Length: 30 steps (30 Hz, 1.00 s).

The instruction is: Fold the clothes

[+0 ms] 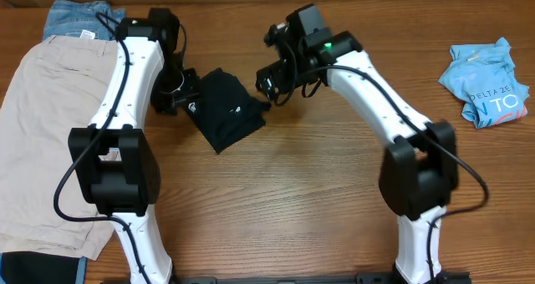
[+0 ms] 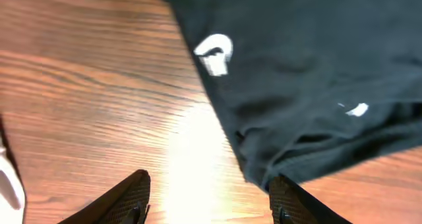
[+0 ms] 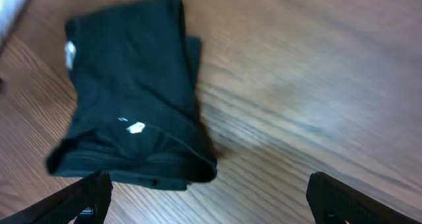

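I see the black T-shirt (image 1: 224, 113) lying as a compact folded bundle just toward 11 o'clock of the table's (image 1: 318, 175) centre, with nothing holding it. My left gripper (image 2: 208, 191) sits at its 9 o'clock, jaws parted and empty. My right gripper (image 3: 211, 188) is at its 2 o'clock, spread wide and grasping nothing. I judge both flank it so the fold lies undisturbed. Beige shorts (image 1: 42, 125) cover the 9 o'clock edge, blue denim (image 1: 75, 18) peeks out at 11, and a crumpled light-blue printed tee (image 1: 489, 82) waits at 2. Nothing blocks either arm.
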Available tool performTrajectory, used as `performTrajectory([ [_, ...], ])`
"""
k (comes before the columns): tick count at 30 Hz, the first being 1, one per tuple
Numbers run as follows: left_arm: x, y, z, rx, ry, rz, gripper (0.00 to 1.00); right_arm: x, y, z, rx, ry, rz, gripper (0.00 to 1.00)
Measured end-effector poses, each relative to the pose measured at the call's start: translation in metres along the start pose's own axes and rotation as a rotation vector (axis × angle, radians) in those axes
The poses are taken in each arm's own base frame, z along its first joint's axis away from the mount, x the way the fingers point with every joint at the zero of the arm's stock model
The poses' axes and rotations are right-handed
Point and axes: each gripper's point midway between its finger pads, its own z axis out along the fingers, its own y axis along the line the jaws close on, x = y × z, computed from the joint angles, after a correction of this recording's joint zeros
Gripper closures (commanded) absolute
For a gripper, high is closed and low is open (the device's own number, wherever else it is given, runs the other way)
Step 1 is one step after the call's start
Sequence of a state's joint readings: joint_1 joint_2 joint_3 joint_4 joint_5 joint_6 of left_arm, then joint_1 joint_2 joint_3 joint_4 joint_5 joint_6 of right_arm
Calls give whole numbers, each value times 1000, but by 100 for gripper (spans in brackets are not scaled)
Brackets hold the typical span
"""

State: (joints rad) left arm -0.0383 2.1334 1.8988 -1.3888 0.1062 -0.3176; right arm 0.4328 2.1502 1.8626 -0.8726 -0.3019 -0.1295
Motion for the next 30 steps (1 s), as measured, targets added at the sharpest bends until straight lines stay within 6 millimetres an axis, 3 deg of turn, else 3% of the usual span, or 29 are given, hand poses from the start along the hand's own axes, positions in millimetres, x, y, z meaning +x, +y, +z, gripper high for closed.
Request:
performTrajectory([
  [4,-6,23,0,-8,-1,-80,39,20,-1,40,-70,68,13,2],
  [7,-10,41,-2,-14,-2,-122,39,28,1,59,-123,92,19,3],
  [10,-12,49,-3,-22,-5,-139,39,34,7,70,-178,106,30,5],
  [15,-12,46,-3,-22,-7,-130,38,41,19,74,-248,135,71,17],
  [19,-12,45,-2,-21,-10,-129,38,55,33,83,-292,191,97,20],
  [24,-12,45,-2,-21,-10,-129,38,63,60,91,-334,222,67,39],
  [27,-12,45,-2,-21,-10,-125,39,64,70,97,-335,228,52,65],
  [30,-12,45,-2,-21,-10,-124,38,67,73,103,-335,236,69,84],
])
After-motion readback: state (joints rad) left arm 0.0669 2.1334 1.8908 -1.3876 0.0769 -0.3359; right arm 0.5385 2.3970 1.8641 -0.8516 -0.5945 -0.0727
